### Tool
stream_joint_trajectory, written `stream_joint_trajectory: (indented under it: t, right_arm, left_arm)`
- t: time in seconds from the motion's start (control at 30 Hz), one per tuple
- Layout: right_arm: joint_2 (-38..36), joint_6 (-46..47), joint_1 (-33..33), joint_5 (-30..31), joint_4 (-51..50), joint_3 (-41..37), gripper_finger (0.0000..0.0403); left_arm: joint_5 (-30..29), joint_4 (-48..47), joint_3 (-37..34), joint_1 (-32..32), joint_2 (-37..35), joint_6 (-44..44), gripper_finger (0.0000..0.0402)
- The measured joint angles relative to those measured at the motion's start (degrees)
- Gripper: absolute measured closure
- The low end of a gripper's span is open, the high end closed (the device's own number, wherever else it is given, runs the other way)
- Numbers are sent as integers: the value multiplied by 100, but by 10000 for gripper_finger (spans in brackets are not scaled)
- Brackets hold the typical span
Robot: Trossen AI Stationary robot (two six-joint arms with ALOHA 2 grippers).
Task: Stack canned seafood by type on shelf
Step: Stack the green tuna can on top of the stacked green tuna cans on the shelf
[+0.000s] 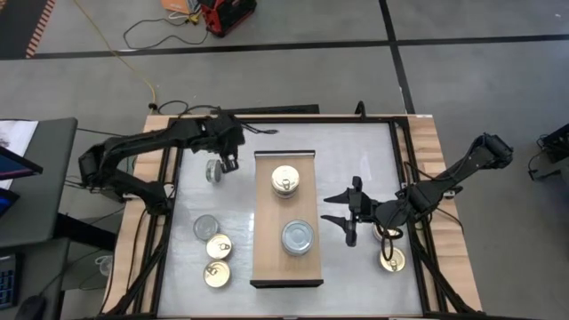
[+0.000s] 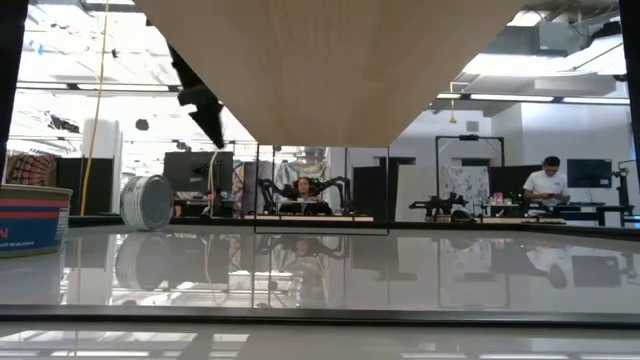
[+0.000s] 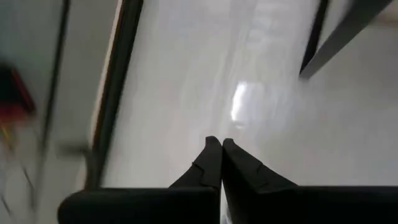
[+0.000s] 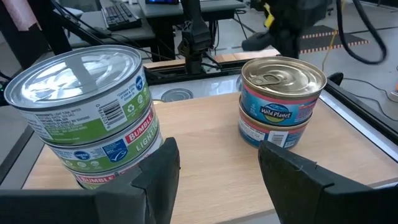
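The shelf [image 1: 284, 258] lies lengthwise down the middle of the white counter [image 1: 356, 151], with two stacks of cans on it: a gold-lidded stack [image 1: 284, 180] toward the far end and a silver-lidded stack [image 1: 298, 237] toward the near end. In the right wrist view the gold stack [image 4: 283, 102] shows two blue-labelled tins one on the other, and the silver stack [image 4: 87, 112] shows green-and-red labelled tins piled up. The right tool [image 1: 341, 210] hovers just beside the shelf's right edge, between the two stacks, its fingers spread wide and holding nothing. A gold can [image 1: 392, 260] sits on the counter near the right arm's wrist. The left tool [image 1: 229, 162] is over the counter left of the shelf's far end, its fingers [image 3: 211, 165] pressed together on nothing; a can on its side [image 1: 213, 170] lies just beside it. Near the counter's left front sit a silver can [image 1: 205, 228] and two gold cans [image 1: 220, 246] [image 1: 216, 274], close together. In the low view a person [image 2: 545, 185] stands at a desk far behind.
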Motion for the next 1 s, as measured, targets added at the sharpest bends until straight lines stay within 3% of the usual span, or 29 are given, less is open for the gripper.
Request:
stream_joint_trajectory:
  t: [0.13, 0.33, 0.5, 0.6, 0.8, 1.0]
  right_arm:
    - [0, 13, 0, -2, 69, -2, 159]
    - [0, 11, 87, -1, 101, -2, 159]
    - [0, -33, 222, -3, 144, -2, 159]
    - [0, -76, 275, -4, 269, -2, 159]
    - [0, -246, 361, -4, 472, -2, 159]
    - [0, -242, 356, -2, 474, -2, 159]
  left_arm:
    - [332, -824, 33, 237, -163, -1514, 356]
    - [271, -1575, -340, 177, -283, -3343, 224]
    - [1042, -1498, -660, -13, -273, -3946, 127]
    - [1088, -1598, -893, -186, -280, -4313, 87]
    - [1182, -1787, -1256, -456, -275, -4831, 60]
    - [1180, -1714, -1422, -712, -275, -4944, 100]
